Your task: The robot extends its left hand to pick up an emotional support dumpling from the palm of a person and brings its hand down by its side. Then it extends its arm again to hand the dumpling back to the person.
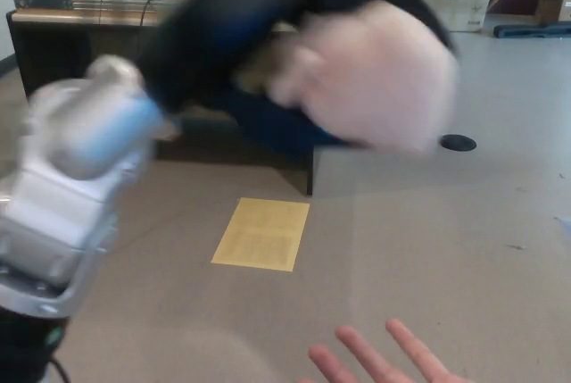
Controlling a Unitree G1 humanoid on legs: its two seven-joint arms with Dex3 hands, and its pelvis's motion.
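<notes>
Left hand (268, 17), blurred, is clasped around the pale dumpling (375, 75), raised high and close to the camera. A person's hand (384, 361) lies open below it, well apart. Right hand not visible.

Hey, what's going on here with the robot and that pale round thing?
The robot's left hand is raised close to the camera, holding a pale pink dumpling; both are blurred. At the bottom edge, a person's fingers reach in, open and empty, apart from the dumpling. It looks like a handover, though which way is unclear. Behind are a desk, a yellow sheet on the floor and a cardboard box. The right hand does not show.
</notes>
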